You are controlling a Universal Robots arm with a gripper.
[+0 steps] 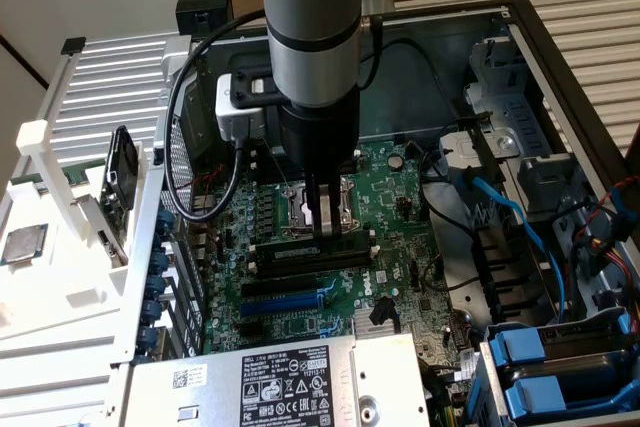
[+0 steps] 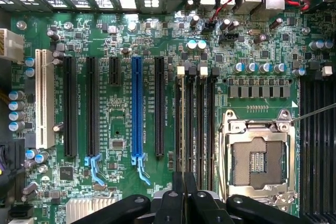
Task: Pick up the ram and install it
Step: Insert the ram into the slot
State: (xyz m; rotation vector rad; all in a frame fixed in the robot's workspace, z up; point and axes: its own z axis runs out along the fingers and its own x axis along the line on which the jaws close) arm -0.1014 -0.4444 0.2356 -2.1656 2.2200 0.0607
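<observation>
The ram point(image 1: 300, 253) is a long thin stick standing on edge in one of the black memory slots point(image 2: 198, 124) beside the empty processor socket point(image 2: 257, 158). My gripper point(image 1: 325, 225) hangs straight down over the middle of the stick. Its two fingers are pressed close together, with the stick's top edge between their tips. In the wrist view the gripper point(image 2: 184, 184) sits over the end of the slot row, in line with the thin edge of the ram point(image 2: 182, 124).
The motherboard point(image 1: 400, 197) lies inside an open computer case point(image 1: 530, 27). The power supply point(image 1: 290, 382) is at the front, and blue cables point(image 1: 500, 209) and blue drive bays point(image 1: 560, 372) are on the exterior view's right. A white rack point(image 1: 60, 277) on the exterior view's left holds a silver processor chip point(image 1: 22, 244).
</observation>
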